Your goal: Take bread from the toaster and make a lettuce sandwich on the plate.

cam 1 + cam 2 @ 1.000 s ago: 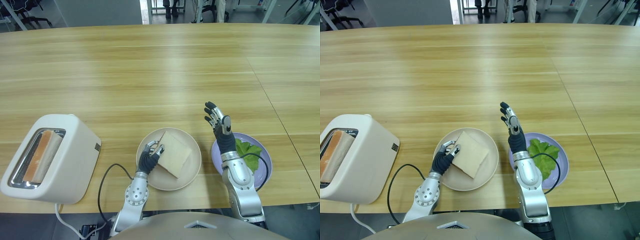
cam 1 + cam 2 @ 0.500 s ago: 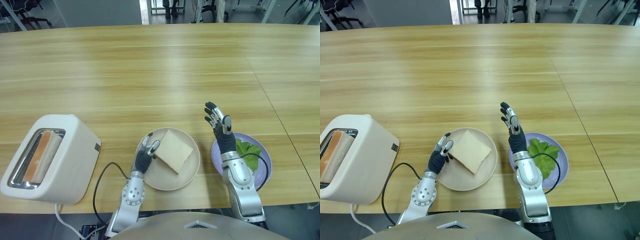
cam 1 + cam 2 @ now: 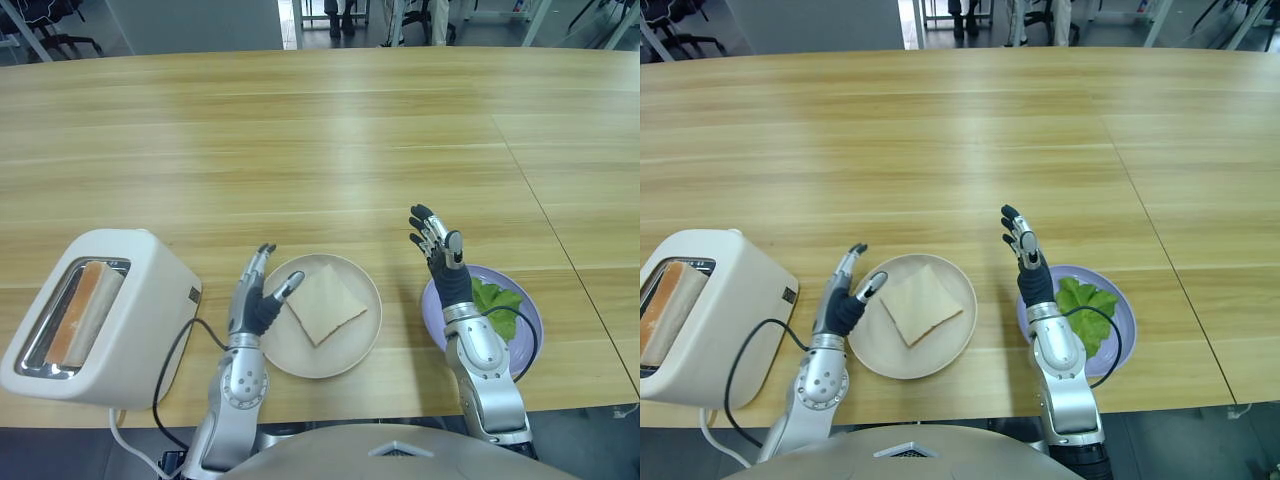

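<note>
A slice of bread (image 3: 324, 304) lies flat on the beige plate (image 3: 352, 351) near the table's front edge. My left hand (image 3: 255, 296) is open just left of the plate, fingers spread, holding nothing. The cream toaster (image 3: 150, 330) stands at the front left with another bread slice (image 3: 87, 308) in its slot. A lettuce leaf (image 3: 497, 304) rests on a purple plate (image 3: 528, 317) at the front right. My right hand (image 3: 438, 247) is held upright and open at that plate's left rim.
The toaster's black cord (image 3: 178, 350) loops across the table to the left of the beige plate, beside my left forearm. Bare wooden tabletop (image 3: 320, 150) stretches behind the plates. Chair and table legs stand in the room beyond the far edge.
My left hand let go of the bread slice, which now lies flat on the plate. The hand opened and drew back to the left; the plate slid slightly left. The right hand kept still.
</note>
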